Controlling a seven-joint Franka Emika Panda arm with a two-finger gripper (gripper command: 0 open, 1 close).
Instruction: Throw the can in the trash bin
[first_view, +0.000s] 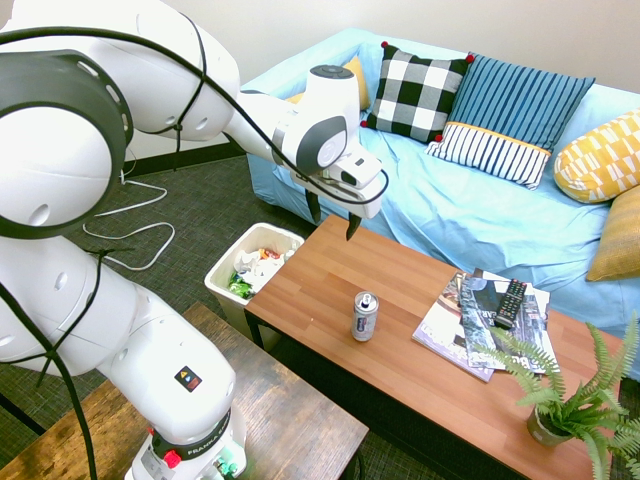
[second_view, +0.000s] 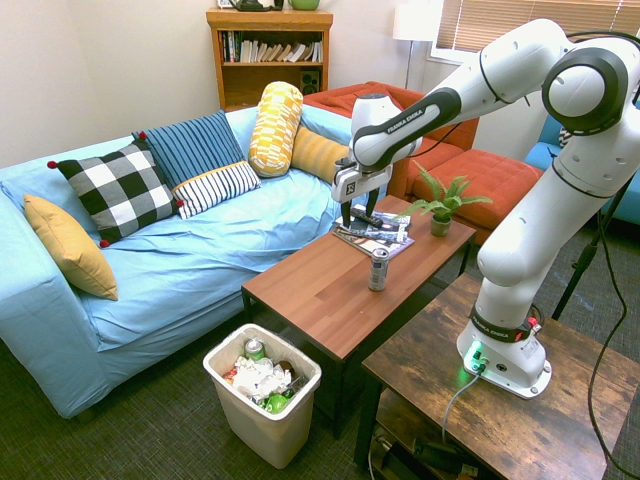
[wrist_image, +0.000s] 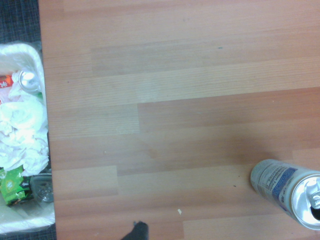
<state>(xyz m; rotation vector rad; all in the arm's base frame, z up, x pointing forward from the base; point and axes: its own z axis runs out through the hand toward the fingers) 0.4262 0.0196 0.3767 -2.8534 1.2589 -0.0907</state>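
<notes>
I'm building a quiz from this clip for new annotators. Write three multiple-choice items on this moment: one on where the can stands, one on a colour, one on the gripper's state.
1. Where is the can?
A. Upright on the wooden table
B. Inside the trash bin
C. On the sofa

2. What colour is the sofa cover?
A. Red
B. Light blue
C. Grey

3. How is the gripper?
A. Shut on the can
B. Shut on a magazine
C. Open, holding nothing, above the table

Answers:
1 A, the can stands upright on the tabletop between the bin end and the magazines.
2 B, both exterior views show a pale blue cover.
3 C, its fingers hang apart in the air, clear of the can.
</notes>
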